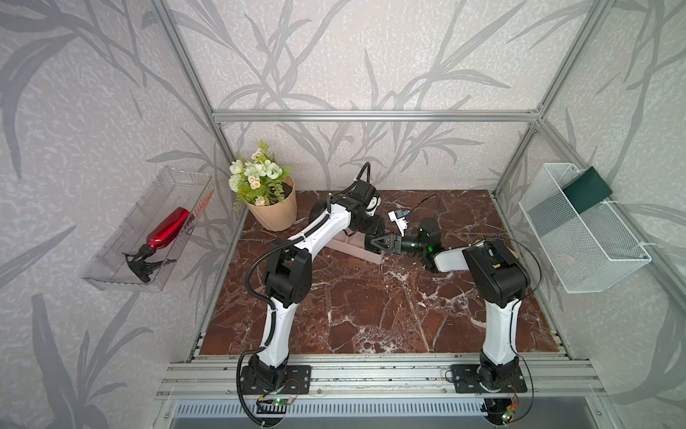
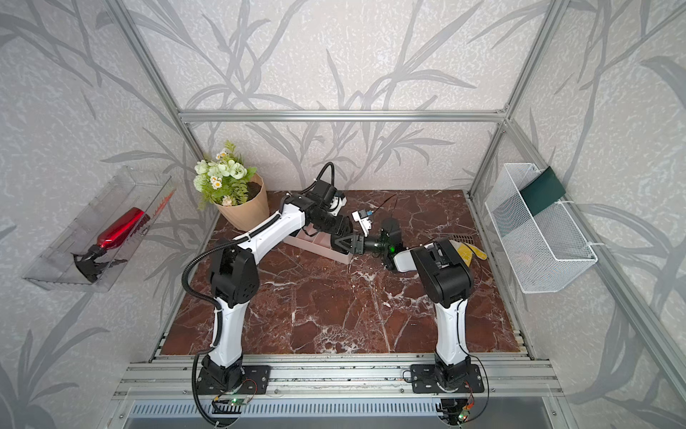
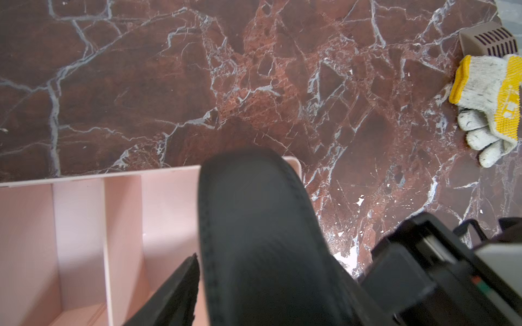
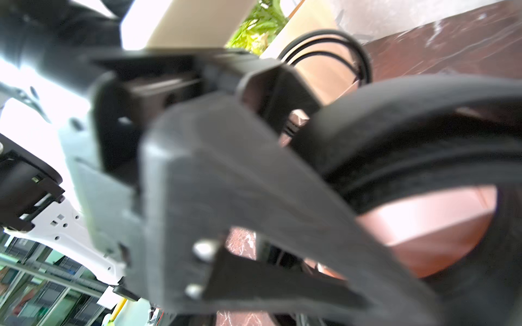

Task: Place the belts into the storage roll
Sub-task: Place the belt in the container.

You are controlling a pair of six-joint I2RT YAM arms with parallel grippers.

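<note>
Left wrist view: belt (image 3: 262,240), work glove (image 3: 488,104)

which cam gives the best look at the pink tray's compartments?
Left wrist. It looks down into the storage roll, showing its dividers and bare compartments, with a belt over the end one. In both top views the arms cover most of the tray; only an end shows. The right wrist view shows only blurred pink patches behind the belt.

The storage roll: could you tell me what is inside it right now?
A black belt is held over the storage roll's end compartment; the neighbouring two look bare. Arms cover the rest.
</note>
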